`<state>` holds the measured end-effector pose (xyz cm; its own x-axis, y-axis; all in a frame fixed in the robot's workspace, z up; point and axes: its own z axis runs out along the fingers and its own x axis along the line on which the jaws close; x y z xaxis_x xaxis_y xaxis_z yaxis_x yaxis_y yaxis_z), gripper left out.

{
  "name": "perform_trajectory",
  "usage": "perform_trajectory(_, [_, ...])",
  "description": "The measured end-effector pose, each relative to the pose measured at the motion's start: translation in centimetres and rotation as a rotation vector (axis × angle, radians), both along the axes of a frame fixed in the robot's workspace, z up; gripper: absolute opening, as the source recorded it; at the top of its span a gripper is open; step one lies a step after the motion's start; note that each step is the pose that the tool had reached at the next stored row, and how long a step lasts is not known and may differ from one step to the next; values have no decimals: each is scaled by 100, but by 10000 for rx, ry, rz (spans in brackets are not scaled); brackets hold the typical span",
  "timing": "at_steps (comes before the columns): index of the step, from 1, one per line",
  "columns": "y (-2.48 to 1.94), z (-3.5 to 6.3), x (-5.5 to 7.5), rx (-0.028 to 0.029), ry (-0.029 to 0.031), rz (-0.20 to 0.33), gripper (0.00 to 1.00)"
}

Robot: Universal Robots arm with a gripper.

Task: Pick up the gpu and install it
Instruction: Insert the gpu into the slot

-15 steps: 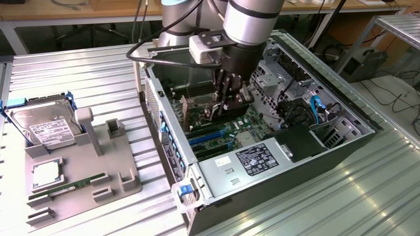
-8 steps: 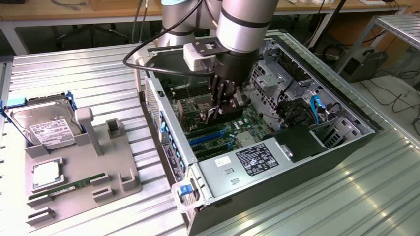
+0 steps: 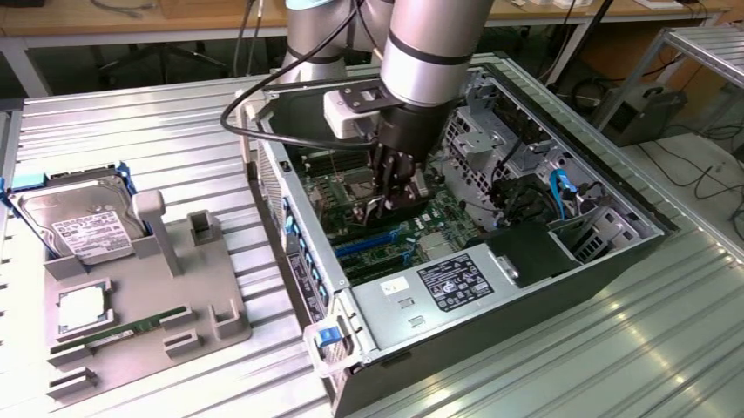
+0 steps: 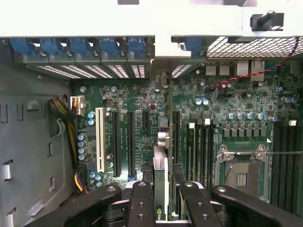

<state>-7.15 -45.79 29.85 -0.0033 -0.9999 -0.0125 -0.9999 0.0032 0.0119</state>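
Observation:
My gripper (image 3: pixel 391 198) is lowered inside the open computer case (image 3: pixel 605 187), just above the motherboard (image 3: pixel 355 187). It is shut on the gpu (image 3: pixel 402 202), a thin dark card held on edge. In the wrist view the gripper (image 4: pixel 164 191) has its black fingers (image 4: pixel 141 203) on either side of the gpu (image 4: pixel 160 182). The card's silvery end points toward the case's rear slot openings (image 4: pixel 137 71). The card hangs over the black expansion slots (image 4: pixel 130 144), beside the white slot (image 4: pixel 99 139). Whether its lower edge touches a slot is hidden.
On the exterior view's left a grey parts stand (image 3: pixel 174 287) holds a silver hard drive (image 3: pixel 87 225), a processor chip (image 3: pixel 84 309) and a green memory stick (image 3: pixel 117 335). In the case are the power supply (image 3: pixel 459 280), blue cables (image 3: pixel 562 192) and an empty processor socket (image 4: pixel 241 174).

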Motion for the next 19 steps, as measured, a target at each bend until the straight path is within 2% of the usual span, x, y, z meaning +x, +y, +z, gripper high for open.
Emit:
perform_trajectory(12, [-18, -103, -17, -5, 19, 164, 26])
perform_trajectory(19, [-8, -221, -25, -5, 31, 177, 26])
